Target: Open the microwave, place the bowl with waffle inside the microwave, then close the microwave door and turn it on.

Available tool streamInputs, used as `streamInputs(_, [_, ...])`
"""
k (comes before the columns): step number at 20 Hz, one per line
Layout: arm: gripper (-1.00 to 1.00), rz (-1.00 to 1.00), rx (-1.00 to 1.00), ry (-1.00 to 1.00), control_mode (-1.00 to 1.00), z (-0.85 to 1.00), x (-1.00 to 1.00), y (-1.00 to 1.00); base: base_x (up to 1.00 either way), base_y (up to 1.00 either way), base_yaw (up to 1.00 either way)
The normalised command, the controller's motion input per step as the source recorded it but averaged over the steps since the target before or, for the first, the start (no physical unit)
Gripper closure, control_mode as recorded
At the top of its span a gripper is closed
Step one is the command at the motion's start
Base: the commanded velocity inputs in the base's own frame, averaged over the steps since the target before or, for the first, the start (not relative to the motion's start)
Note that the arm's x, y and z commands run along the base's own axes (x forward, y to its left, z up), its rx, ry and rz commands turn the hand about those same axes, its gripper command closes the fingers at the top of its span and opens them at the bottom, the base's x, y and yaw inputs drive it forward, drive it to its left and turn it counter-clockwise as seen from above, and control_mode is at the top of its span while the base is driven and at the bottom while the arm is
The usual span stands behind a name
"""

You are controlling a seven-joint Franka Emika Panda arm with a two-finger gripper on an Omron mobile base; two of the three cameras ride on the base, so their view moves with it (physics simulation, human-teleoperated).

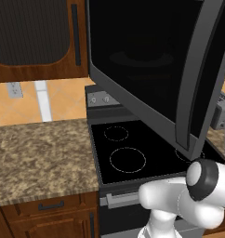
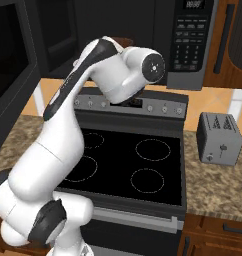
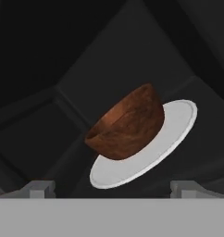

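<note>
While its two small grey fingertips stand far apart at the bottom of the hand view, the gripper [image 3: 112, 187] is wide open and holds nothing. Just ahead of it, a round brown bowl [image 3: 125, 125] with a mottled, wood-like outside sits on a flat white round plate [image 3: 171, 132] inside the dark cavity of the microwave [image 2: 190, 42]; both look tilted because the hand view itself is rolled. Whether a waffle lies in the bowl cannot be told from this side. The cavity walls are smooth, dark grey and meet in plain angled seams.

The white arm [image 2: 68, 150] rises from the base, bends at a dark joint low down, then climbs in a long smooth link to a rounded elbow and reaches up and back toward the microwave opening above the stove [image 2: 128, 165]. The microwave door [image 1: 151, 69], a wide glossy black glass panel in a dark grey frame with a long grey bar handle, stands swung open over the black glass cooktop. A speckled granite counter [image 1: 40, 153] lies to the left, and a small grey slotted toaster [image 2: 219, 138] stands on the counter at the right.
</note>
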Motion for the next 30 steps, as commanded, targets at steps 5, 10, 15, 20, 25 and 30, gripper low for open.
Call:
streamInputs(5, [-1.0,0.0,0.01,0.0,-1.0,0.16,-1.0,-0.03,0.0,0.0,0.0])
streamInputs(10, [-1.0,-0.02,0.02,0.0,-1.0,0.09,-1.0,0.0,0.0,0.0,0.0])
streamInputs(15, [-1.0,-0.07,0.03,-0.03,-1.0,-0.02,-1.0,0.06,0.0,0.0,0.0])
streamInputs(20, [-1.0,-0.17,0.09,-0.09,-1.0,-0.01,-1.0,0.45,0.0,0.0,0.0])
streamInputs(25, [-1.0,-0.25,0.12,-0.03,-1.0,0.0,-1.0,0.78,0.0,0.0,0.0])
streamInputs(30, [-1.0,-0.27,0.11,-0.01,-1.0,0.0,-1.0,0.89,0.0,0.0,0.0])
